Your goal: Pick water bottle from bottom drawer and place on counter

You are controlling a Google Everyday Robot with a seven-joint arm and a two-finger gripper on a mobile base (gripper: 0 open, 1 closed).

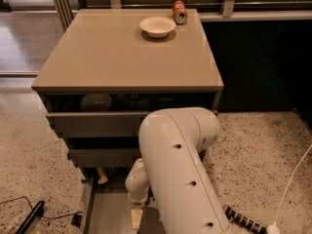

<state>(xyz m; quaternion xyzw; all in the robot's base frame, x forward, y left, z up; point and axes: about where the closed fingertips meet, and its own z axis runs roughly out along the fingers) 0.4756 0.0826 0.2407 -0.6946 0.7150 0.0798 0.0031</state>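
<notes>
Camera view, single item record.

- Counter point(122, 52): beige top of the grey cabinet. Bears a white bowl point(157, 26) and an orange soda can point(179, 11) at its far edge; the near half is bare.
- Bottom drawer point(109, 209): pulled out at floor level, below two shallower drawers that also stand open.
- Arm point(180, 169): bulky white link descending in front of the cabinet, covering the drawer's right part.
- Gripper point(137, 217): down inside the bottom drawer, near its floor, pointing downward. Whether it is open or closed, and whether it holds anything, cannot be told.
- Water bottle: not identifiable. A small pale object point(102, 175) sits at the drawer's rear left, too indistinct to name. The bottle may lie under the gripper or behind the arm.

Governing relation: bottle's bearing and long axis from the gripper are undetermined. The counter lies up and behind the gripper, so any lift must clear both upper drawer fronts.
</notes>
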